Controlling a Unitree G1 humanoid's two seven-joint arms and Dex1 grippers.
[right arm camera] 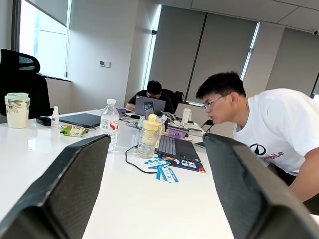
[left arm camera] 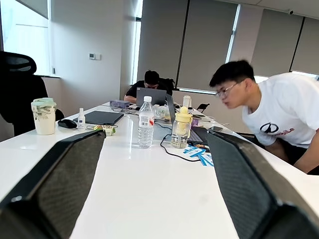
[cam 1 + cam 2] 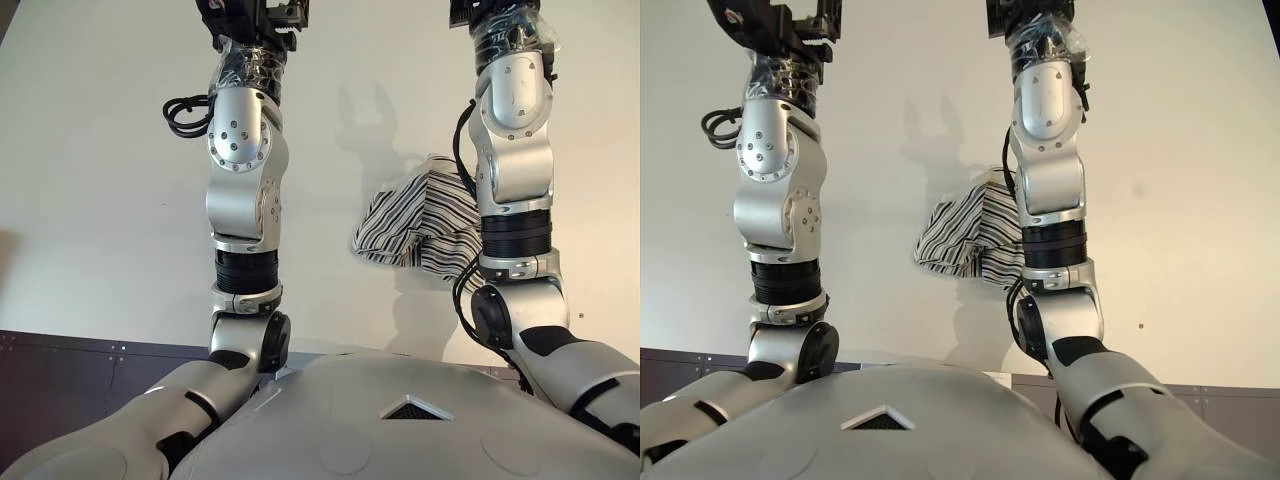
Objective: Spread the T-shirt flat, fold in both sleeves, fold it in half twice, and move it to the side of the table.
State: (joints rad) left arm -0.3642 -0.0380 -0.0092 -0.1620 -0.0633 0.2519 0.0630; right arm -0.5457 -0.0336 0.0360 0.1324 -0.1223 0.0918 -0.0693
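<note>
The near edge of the white table [image 3: 100,200] runs just ahead of the robot's shoulders, with a dark strip [image 3: 60,370] below it on the left. From there both arms stretch straight forward over the tabletop, roughly parallel and well apart. The left arm [image 3: 245,190] lies over bare surface.

The right arm [image 3: 512,180] passes over the right part of the T-shirt [image 3: 405,225]. The shirt is a striped, crumpled heap on the table right of centre, between the two arms but much closer to the right one. It is not spread flat. The forearm hides the shirt's right side, so whether the two touch cannot be told. A stretch of white tabletop shows between the shirt and the left arm, and more beyond the shirt toward the wrists.

Farther out, the left gripper [image 2: 157,144] has its two dark fingers [image 2: 65,184] spread wide, with nothing between them but tabletop. The right gripper [image 1: 158,142] is spread just as wide and holds nothing, with its fingers [image 1: 249,189] pointing level along the table.

Beyond the fingertips stand a clear water bottle [image 2: 145,122] and, just beside it, a bottle with a yellow lid [image 2: 181,128], with a black cable [image 2: 174,152] curling in front of them. Some blue leaflets [image 2: 199,154] lie next to the cable. A lidded cup [image 2: 44,115] and a closed laptop [image 2: 99,117] sit farther off to one side.
</note>
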